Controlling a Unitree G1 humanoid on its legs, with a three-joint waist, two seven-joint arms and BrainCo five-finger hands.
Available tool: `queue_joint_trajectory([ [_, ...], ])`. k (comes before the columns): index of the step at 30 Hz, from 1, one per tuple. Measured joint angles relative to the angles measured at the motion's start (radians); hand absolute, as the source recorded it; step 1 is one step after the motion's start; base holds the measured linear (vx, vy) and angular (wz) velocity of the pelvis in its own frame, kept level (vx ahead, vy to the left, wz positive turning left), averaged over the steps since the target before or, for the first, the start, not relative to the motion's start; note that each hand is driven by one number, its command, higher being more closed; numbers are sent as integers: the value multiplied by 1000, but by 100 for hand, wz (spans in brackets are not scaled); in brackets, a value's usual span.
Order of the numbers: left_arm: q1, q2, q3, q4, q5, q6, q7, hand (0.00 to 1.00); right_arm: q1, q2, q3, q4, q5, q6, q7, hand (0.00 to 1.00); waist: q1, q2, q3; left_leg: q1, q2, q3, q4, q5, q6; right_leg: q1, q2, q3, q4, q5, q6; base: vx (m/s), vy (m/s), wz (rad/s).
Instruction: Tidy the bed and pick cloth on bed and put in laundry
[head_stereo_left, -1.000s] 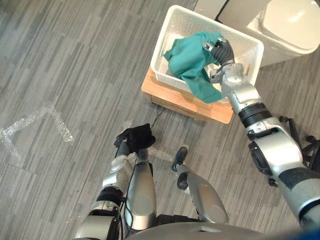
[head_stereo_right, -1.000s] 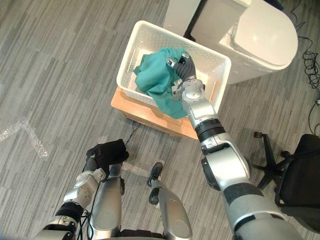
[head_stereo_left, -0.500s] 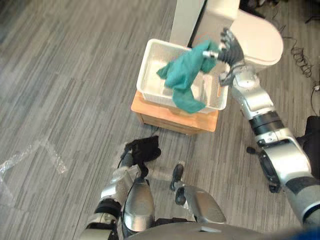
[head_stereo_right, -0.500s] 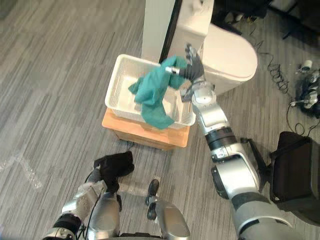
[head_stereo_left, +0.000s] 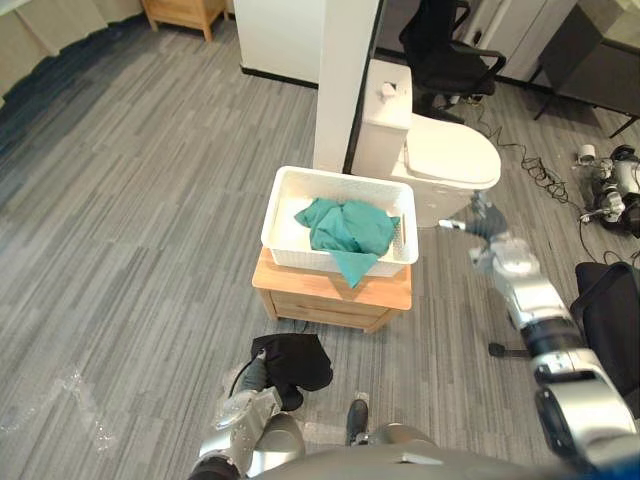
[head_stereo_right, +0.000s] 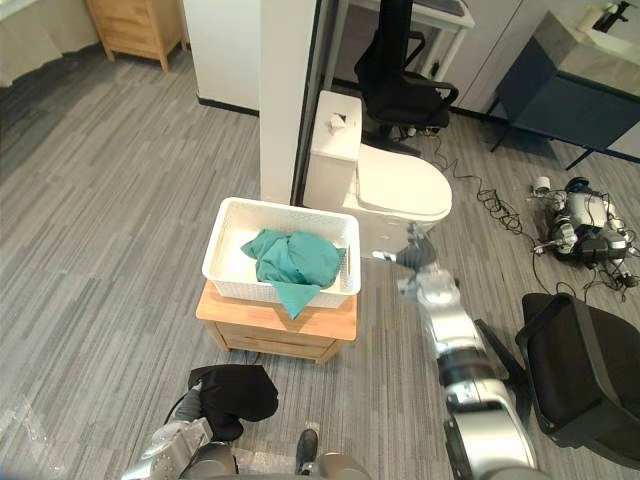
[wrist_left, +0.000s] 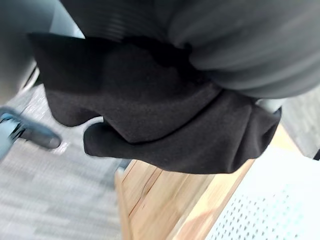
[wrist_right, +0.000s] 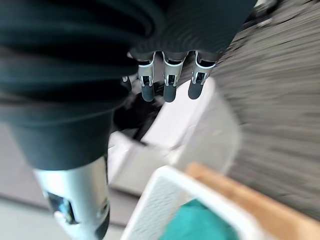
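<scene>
The green cloth (head_stereo_left: 345, 228) lies in the basket (head_stereo_left: 340, 178) beside the open, empty right robot hand (head_stereo_left: 487, 225), but the black cloth (head_stereo_left: 292, 362) draped over the left robot hand (wrist_left: 240, 50), grip hidden, is not in yet.

The basket (head_stereo_left: 275, 215) stands on a low worktop (head_stereo_left: 330, 295) on the floor. The cloth (head_stereo_left: 345, 228) lies in it, one corner hanging over the front rim. A pillar (head_stereo_left: 345, 80) rises just behind the basket, with the toilet (head_stereo_left: 450, 160) behind and to its right and an office chair (head_stereo_left: 445, 45) farther back. The right hand (head_stereo_left: 487, 222) hangs right of the basket, in front of the toilet. Another cloth (head_stereo_left: 292, 360) is before the worktop.
</scene>
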Motion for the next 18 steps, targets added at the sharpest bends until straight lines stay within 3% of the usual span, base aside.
queue_joint_trajectory([
  [5,44,-10,21,25,34,-27,78,100,189,0,-163,57,67,-35,-73,0,-43,30,-29,38,-43,24,0,-24,22,25,-38,25,3,1,19,85,77,-12],
  [8,50,-13,54,77,88,-35,132,100,264,14,-231,173,114,-103,-77,0,-60,42,-40,79,-58,41,0,-41,23,53,-52,45,7,-6,31,82,66,-18],
  [12,51,-17,96,159,41,-37,136,100,324,96,-309,374,202,-179,-37,0,-71,62,-54,108,-62,48,-1,-50,22,71,-56,53,16,-18,36,7,20,-7],
  [15,52,-40,128,220,27,-55,138,100,363,176,-360,529,296,-172,-1,0,-80,85,-65,124,-67,37,-1,-52,25,80,-68,41,23,-39,42,-33,17,12],
  [17,54,-64,160,247,2,-67,147,100,411,230,-399,593,234,-151,47,0,-81,101,-74,130,-75,13,-1,-62,26,97,-75,12,23,-46,43,1,11,30],
  [18,55,-73,174,258,-20,-77,155,100,437,257,-422,622,147,-145,78,0,-81,103,-74,131,-80,-3,-1,-62,26,108,-81,-6,23,-51,48,8,12,46],
])
